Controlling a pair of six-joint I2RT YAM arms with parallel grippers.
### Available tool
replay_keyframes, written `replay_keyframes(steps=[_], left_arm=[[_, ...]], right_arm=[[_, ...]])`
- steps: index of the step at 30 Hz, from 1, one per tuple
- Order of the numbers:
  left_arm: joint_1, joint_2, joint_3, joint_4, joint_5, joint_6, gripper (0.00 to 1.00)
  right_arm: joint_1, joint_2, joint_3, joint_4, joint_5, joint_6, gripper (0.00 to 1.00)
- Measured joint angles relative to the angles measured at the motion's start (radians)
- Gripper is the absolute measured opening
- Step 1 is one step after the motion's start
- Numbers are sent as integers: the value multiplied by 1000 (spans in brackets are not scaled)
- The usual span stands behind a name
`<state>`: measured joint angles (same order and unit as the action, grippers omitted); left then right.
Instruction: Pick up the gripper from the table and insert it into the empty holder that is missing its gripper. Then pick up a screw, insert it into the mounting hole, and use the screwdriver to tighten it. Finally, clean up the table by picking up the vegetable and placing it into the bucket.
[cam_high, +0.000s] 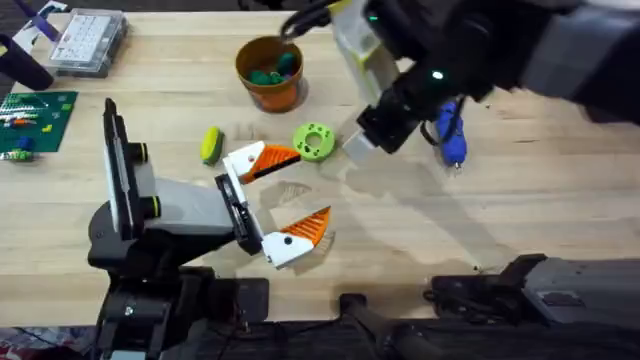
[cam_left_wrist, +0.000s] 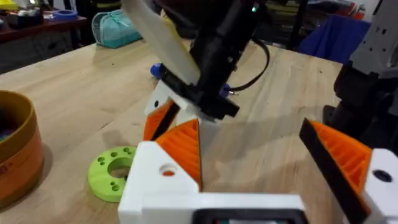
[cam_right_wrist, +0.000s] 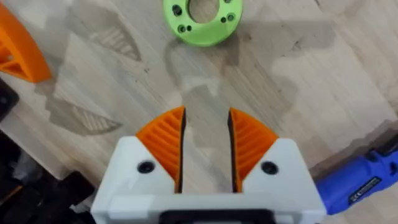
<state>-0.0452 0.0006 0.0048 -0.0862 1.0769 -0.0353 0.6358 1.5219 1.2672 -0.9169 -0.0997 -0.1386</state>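
The holder is the black crossbar on my left arm's grey-and-black hand body. Two white fingers with orange pads sit on it, set wide apart, so my left gripper is open and holds nothing. My right gripper hovers over bare wood beside the green disc, its pads a narrow gap apart with nothing between them. The blue screwdriver lies just beyond the right arm. The yellow-green vegetable lies left of the far finger. The orange bucket stands at the back. The screw is out of view.
A clear parts box and a green board sit at the far left. The bucket holds small green and blue items. Bare wood lies to the right of the left gripper, toward the front edge.
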Motion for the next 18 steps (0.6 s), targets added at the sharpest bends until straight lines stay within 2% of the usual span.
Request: replay_keyframes(steps=[4, 8, 18], left_arm=[[0, 0, 0, 0, 0, 0, 986], [0, 0, 0, 0, 0, 0, 986], [0, 0, 0, 0, 0, 0, 986]], right_arm=[[-49, -76, -125, 119, -63, 11, 395], [-41, -115, -221, 192, -98, 15, 395], [79, -52, -249, 355, -93, 11, 395]])
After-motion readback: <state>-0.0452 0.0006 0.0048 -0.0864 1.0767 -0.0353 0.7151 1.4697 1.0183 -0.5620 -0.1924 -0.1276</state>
